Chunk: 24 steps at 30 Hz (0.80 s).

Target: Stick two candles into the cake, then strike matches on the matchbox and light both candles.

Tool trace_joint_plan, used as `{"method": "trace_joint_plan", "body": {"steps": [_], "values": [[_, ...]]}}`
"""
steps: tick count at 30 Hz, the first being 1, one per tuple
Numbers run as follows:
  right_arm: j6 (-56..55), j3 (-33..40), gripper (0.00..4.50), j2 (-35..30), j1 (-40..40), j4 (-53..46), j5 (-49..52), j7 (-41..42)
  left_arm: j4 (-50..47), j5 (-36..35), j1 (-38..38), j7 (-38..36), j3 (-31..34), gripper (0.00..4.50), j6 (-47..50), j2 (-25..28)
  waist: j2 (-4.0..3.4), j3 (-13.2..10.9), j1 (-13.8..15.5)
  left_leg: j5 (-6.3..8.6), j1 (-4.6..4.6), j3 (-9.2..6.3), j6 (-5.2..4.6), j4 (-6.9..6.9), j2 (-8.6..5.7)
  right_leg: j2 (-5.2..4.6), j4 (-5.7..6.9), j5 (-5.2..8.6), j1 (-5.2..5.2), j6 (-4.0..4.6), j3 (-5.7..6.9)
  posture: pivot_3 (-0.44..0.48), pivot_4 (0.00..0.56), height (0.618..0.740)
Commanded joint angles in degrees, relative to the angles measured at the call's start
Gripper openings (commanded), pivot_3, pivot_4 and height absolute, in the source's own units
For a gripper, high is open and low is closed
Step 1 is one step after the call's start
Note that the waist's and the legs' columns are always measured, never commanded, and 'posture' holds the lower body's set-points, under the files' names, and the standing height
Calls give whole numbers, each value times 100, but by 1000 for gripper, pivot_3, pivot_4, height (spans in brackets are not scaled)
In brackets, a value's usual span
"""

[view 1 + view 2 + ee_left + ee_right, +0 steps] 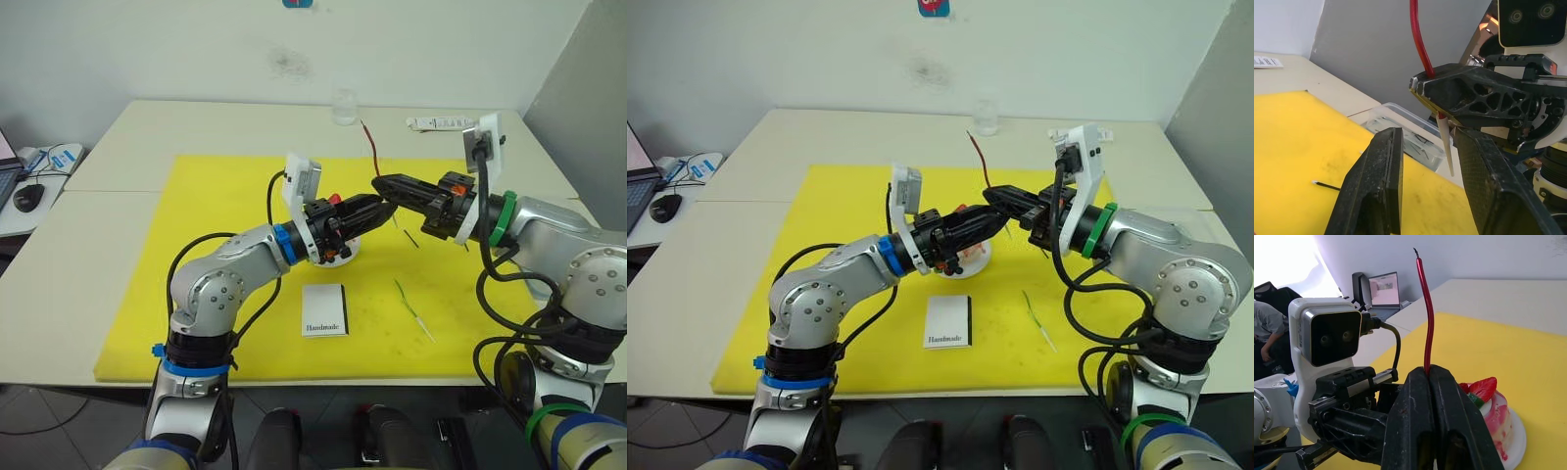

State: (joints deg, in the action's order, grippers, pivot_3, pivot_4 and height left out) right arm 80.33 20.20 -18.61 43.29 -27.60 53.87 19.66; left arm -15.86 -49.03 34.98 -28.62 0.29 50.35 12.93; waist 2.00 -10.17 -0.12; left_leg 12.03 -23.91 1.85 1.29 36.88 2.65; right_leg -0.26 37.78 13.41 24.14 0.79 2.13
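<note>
Head views: nearest the camera the matchbox (324, 310) lies flat on the yellow mat (216, 323), "Handmade" side up, just in front of the cake; the green candle (412, 310) lies on the mat to its right, well apart. Above the cake (972, 257) the two grippers meet tip to tip: left gripper (385, 207) from the left, right gripper (382, 185) from the right, with the red candle (369, 147) standing up from the right one. A short dark match (412, 238) lies on the mat behind the green candle. Left wrist view: left gripper's fingers (1376, 186) set apart, nothing between them but the red candle's pale end, which hangs down into the gap; right gripper above, pinching the candle. Right wrist view: right gripper's fingers (1415, 426) pressed together on the red candle's lower part, candle near upright; cake with strawberry just beside on its white plate (1518, 440)
</note>
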Motion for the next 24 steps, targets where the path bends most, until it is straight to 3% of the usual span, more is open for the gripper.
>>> {"method": "trace_joint_plan", "body": {"steps": [1,2,5,10,19,22,24], "values": [[-157,18,0,-75,-11,-94,224,-61,-113,5,139,-26,4,1938,-176,-88,0,0,0,0,0,0,0,0,0,0,-1,0,0,0,0,0,150,740],[-164,7,0,-87,-19,-97,250,-77,-115,-32,142,-32,27,1938,-170,-109,0,0,0,0,-1,0,0,0,0,0,-2,0,0,0,0,0,150,740],[-209,-27,0,-133,-48,-81,325,-127,-138,-66,158,-81,37,1394,-178,-123,0,0,0,0,-1,0,0,-1,0,0,-3,0,0,0,0,0,150,740],[-318,-81,0,-192,-86,-58,391,-192,-180,-37,157,-184,3,35,-192,-80,0,0,0,0,-1,0,0,-1,0,0,-3,0,0,0,0,0,150,740],[-550,-166,0,-309,-163,-47,591,-277,-101,-180,210,-84,105,35,-90,-182,0,0,0,0,-3,0,0,-2,0,0,-8,0,0,0,0,0,150,740],[-717,-245,626,-421,-220,-135,595,-191,-122,-202,179,-76,106,0,-55,-171,0,0,0,0,-4,0,0,-3,0,0,-9,0,1,0,1,0,150,740],[-827,-331,1288,-557,-288,-194,556,-134,-149,-225,155,-65,109,0,-25,-164,0,0,0,0,-4,0,0,-4,1,0,-10,0,1,0,1,0,150,740]]}}
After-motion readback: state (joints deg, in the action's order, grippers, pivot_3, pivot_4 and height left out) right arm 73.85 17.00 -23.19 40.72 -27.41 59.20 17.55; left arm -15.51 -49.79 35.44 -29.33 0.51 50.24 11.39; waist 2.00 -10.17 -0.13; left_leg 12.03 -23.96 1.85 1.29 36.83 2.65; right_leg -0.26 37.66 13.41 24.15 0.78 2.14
